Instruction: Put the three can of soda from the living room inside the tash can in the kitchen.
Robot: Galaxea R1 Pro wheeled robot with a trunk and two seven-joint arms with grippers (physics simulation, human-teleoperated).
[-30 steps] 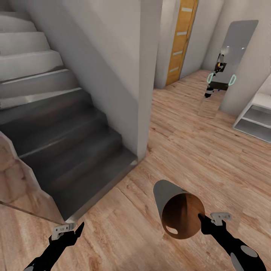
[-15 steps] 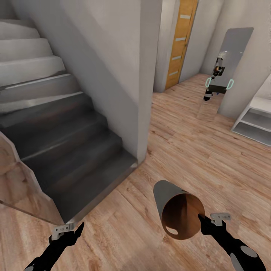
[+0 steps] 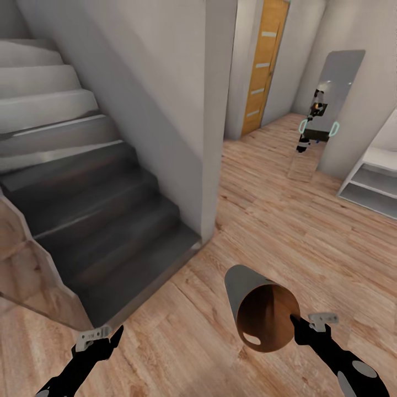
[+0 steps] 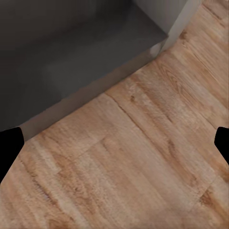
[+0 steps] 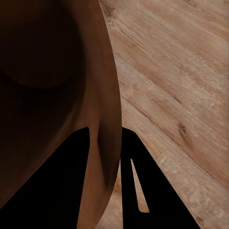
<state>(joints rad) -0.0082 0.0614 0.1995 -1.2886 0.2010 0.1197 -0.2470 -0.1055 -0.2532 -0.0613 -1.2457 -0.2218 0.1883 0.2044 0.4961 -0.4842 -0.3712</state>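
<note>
Transit step: right gripper (image 3: 296,321) pinches the tash can (image 3: 259,311) rim, bin tipped, mouth camera-ward above the wood floor (image 3: 286,220). Left gripper (image 3: 113,334) open, empty. Keep the grip firm, steer clear of the stairs (image 3: 94,209).

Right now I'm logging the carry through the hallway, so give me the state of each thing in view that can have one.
trash can: held off the floor, tilted, its mouth facing the camera, rim pinched by the right gripper.
right gripper: shut on the trash can's rim, one finger inside, one outside.
left gripper: open, empty, above the wood floor.
orange door: closed.
</note>
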